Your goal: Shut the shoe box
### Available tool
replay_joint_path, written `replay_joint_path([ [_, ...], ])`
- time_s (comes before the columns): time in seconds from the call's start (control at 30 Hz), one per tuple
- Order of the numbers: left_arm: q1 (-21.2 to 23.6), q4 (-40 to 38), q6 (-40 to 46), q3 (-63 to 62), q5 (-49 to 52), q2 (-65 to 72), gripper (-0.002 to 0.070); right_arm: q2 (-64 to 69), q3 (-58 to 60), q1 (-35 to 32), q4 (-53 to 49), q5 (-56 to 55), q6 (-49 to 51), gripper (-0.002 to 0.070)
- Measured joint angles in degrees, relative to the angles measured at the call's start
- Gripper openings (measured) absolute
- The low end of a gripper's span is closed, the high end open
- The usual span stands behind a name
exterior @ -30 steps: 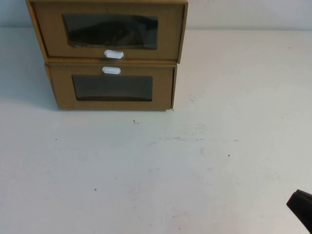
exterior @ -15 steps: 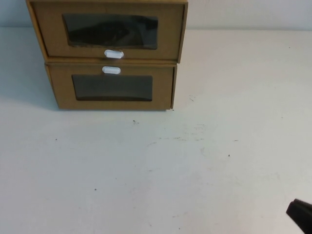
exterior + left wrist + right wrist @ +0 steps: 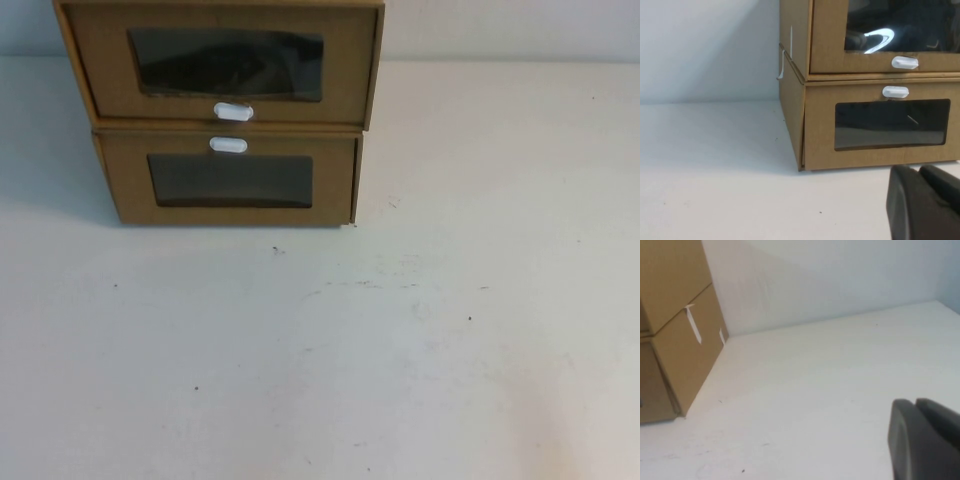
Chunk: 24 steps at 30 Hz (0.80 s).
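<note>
A: Where is the shoe box [image 3: 225, 65]?
B: At the far left of the tabletop [image 3: 400, 340], stacked on top of a second brown box [image 3: 232, 180]. Its white tab [image 3: 233, 111] sits below its window; the lower box's tab [image 3: 228, 145] sits above its window, so the two tabs lie near each other.
A: Does its drawer front sit flush?
B: From the high view the upper front stands slightly forward of the lower box's front. In the left wrist view a white curved shape shows through the upper window.
A: And the left end effector [image 3: 927, 200]?
B: It appears only in its own wrist view, low over the tabletop, in front of the lower box and apart from it. Its dark fingers lie close together, almost touching, holding nothing.
A: The right end effector [image 3: 925, 435]?
B: Also seen only from its wrist camera, over bare tabletop, well apart from the boxes' side. Its fingers are likewise narrow and grip nothing.
</note>
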Motion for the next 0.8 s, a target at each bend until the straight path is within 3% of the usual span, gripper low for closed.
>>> replay_joint_path([
  [0.33,0.0,0.0,0.0,0.0,0.0,0.0,-0.0002,-0.6,0.1,-0.3,0.1,2.9,-0.6,-0.0012],
  [0.53,0.0,0.0,0.0,0.0,0.0,0.0,-0.0002,-0.6,0.1,-0.3,10.8,10.7,-17.1,-0.0012],
  [0.8,0.0,0.0,0.0,0.0,0.0,0.0,-0.0002,-0.6,0.1,-0.3,12.6,15.5,-20.2,-0.0012],
])
